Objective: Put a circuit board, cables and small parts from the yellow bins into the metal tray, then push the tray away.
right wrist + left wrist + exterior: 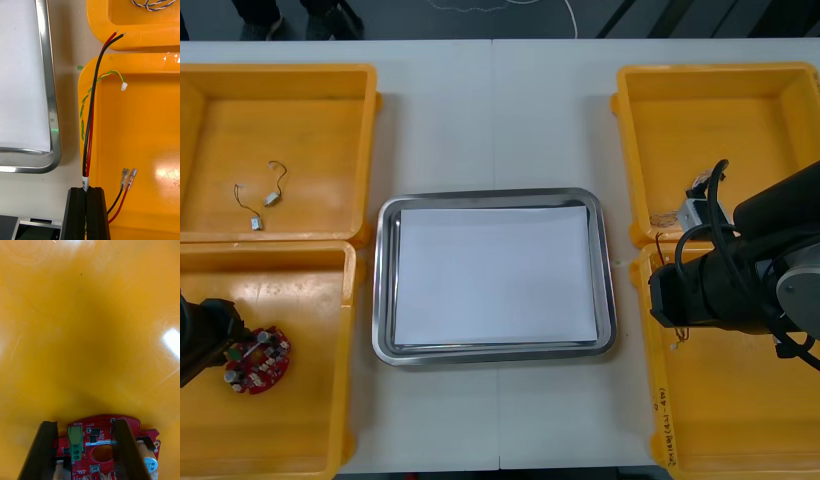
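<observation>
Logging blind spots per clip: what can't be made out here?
Front view: the right arm hides the right gripper and the red and black cable it grips.
Left wrist view: the circuit board at the left gripper runs off the picture's edge.
Front view: small metal parts, too small.

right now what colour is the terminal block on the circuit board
Green terminal block, on the red circuit board; clearest in left wrist view.
</observation>
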